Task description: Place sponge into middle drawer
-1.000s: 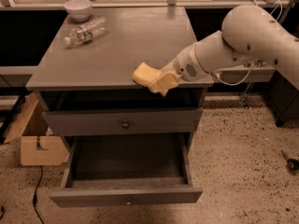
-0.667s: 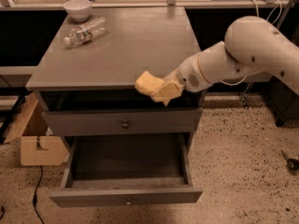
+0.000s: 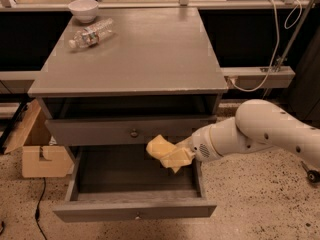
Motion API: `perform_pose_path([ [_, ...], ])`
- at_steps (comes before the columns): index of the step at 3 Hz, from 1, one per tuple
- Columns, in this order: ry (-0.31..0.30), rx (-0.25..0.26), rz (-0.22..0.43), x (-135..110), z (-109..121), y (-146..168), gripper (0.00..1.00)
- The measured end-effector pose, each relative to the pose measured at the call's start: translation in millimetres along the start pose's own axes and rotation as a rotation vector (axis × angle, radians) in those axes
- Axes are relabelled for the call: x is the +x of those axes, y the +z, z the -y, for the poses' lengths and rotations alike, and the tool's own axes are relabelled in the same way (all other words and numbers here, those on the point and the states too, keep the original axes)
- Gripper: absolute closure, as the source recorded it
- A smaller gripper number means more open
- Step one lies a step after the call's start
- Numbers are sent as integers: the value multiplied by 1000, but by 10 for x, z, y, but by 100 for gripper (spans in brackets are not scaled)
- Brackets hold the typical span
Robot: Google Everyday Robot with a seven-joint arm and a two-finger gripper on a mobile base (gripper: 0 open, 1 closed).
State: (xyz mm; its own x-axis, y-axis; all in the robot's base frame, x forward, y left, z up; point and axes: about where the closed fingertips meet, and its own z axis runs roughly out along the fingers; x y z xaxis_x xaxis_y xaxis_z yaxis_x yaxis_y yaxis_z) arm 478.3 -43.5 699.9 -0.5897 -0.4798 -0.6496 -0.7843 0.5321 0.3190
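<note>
The gripper [image 3: 176, 157] is working on the placing step. Its fingers are clamping one end of the sponge [image 3: 159, 147], which is hanging just above the dark inside of the open middle drawer [image 3: 115, 176], toward its right side in the view and below the upper drawer front [image 3: 90, 132]. The white arm [image 3: 260, 129] is reaching in from the view's right, its forearm sloping gently down towards the drawer. The next move is probably calling for a slight lowering, then parting the fingers so the sponge drops inside, clear of the side wall.

Bowl [image 3: 83, 9], plastic bottle [image 3: 91, 33] on cabinet top [image 3: 150, 54]; cardboard box [image 3: 40, 156]
</note>
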Motion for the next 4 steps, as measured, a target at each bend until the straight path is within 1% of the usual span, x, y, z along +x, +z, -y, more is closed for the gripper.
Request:
perform_pose_path([
  [1, 0, 0, 0, 1, 0, 1, 100],
  [2, 23, -23, -22, 224, 134, 295, 100],
  [4, 50, -67, -71, 758, 551, 1231, 100],
])
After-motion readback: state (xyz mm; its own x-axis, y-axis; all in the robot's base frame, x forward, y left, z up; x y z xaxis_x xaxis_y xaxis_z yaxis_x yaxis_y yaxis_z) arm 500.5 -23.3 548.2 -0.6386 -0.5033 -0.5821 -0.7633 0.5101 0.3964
